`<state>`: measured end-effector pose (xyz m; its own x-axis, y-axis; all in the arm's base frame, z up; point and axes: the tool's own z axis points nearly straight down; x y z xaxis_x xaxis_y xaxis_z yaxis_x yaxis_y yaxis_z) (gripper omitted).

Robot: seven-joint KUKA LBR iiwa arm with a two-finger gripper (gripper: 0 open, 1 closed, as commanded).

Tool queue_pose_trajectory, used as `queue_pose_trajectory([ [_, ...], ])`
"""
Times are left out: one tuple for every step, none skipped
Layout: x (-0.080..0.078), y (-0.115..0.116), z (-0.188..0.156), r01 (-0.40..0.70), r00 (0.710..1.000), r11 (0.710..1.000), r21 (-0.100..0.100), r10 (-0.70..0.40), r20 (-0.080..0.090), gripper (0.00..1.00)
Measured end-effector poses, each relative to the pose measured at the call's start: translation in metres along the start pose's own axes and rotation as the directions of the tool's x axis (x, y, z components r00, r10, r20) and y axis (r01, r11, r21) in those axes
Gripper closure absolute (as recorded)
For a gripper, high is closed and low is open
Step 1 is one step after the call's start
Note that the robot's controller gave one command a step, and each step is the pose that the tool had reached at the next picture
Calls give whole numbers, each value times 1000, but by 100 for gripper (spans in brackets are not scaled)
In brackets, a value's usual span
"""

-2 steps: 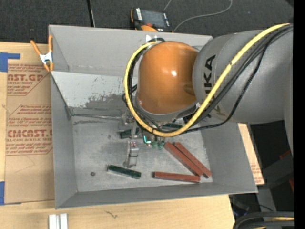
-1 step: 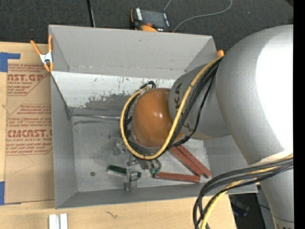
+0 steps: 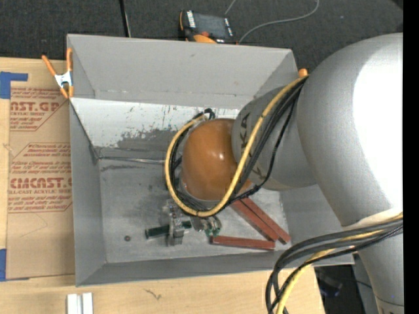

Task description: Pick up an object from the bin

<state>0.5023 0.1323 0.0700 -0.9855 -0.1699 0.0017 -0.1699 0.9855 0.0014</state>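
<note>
Grey metal bin (image 3: 163, 70): gripper (image 3: 175, 229) low over front floor, open or closed cannot be told; reddish-brown flat bars (image 3: 262, 221) lying just beside it.

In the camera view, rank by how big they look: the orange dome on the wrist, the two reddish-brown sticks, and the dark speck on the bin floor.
1. orange dome, largest, though nearest the camera.
2. diagonal stick and flat stick: look alike, the diagonal one partly under the arm, so unranked.
3. dark speck, smallest.
</note>
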Motion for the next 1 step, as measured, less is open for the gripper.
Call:
queue_pose_trajectory([
  [-11, -32, -155, -25, 1000, 1000, 1, 25, 12, 100],
])
